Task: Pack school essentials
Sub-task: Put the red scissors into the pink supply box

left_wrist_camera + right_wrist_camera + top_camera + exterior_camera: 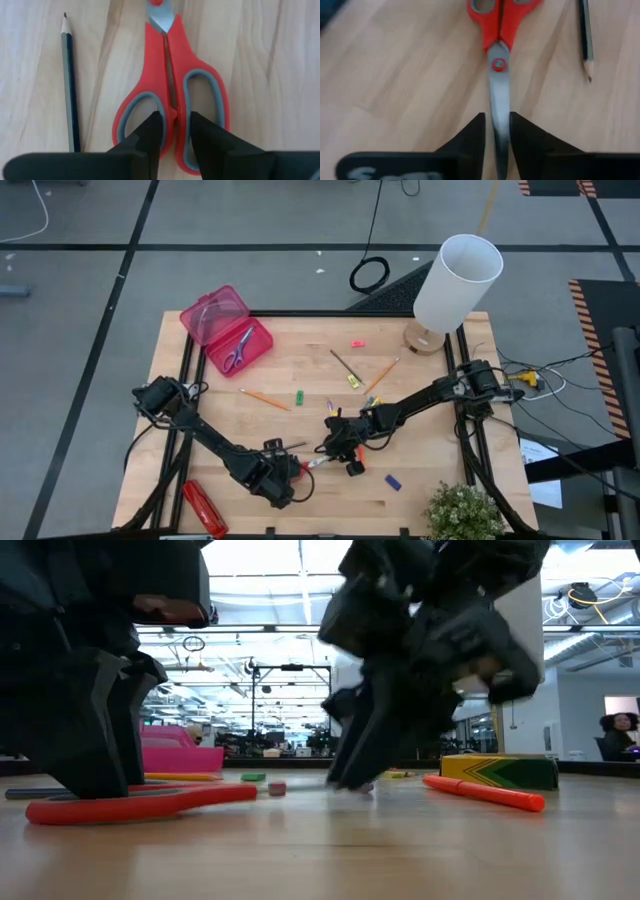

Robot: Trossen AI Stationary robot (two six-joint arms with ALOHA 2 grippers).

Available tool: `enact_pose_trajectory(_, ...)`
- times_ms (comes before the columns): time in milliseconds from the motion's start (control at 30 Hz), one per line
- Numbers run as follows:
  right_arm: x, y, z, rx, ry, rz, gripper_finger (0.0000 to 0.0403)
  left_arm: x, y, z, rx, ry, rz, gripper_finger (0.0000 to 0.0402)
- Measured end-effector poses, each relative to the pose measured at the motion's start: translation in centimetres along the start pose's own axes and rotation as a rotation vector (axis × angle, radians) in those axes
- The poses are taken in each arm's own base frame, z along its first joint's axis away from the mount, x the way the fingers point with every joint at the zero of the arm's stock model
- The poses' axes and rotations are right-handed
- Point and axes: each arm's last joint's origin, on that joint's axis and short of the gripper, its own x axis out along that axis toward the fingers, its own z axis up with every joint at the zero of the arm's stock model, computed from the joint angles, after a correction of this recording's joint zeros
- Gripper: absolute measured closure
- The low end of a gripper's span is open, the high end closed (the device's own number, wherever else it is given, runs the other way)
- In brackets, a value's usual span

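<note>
My left gripper (172, 131) is down at the near middle of the counter (420, 395), its fingers (150, 132) drawn close on either side of the bar between the two loops of the red scissors (170, 95), which lie flat on the wood with a dark pencil (70, 85) just beside them. My right gripper (495, 131) meets the same scissors from the opposite end, fingers narrowed around the steel blades near the tip. Far left, the purple scissors (238, 348) sit in the open pink case (205, 315), and the crayon box (500, 772) rests on the counter's right half.
</note>
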Motion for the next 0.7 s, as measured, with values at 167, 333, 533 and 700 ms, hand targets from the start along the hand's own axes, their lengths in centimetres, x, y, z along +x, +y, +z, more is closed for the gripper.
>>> enact_pose_trajectory(167, -3.0, 1.0, 1.1, 0.008, 0.019, 0.0, 0.0268, -0.1, 0.1, -0.1, 0.013, 0.005, 0.005, 0.0304)
enact_pose_trajectory(333, -6.4, 2.6, 1.8, -0.001, 0.058, -0.128, 0.0241, -0.6, 0.3, 0.0, 0.029, 0.011, -0.001, 0.0304)
enact_pose_trajectory(533, -10.9, 5.1, 2.4, -0.025, 0.063, -0.293, 0.0237, -2.8, 1.1, 0.0, 0.047, 0.021, 0.004, 0.0304)
enact_pose_trajectory(700, -14.4, 7.1, 2.6, -0.037, 0.022, -0.374, 0.0238, -5.8, 2.6, 0.4, 0.069, 0.003, 0.016, 0.0304)
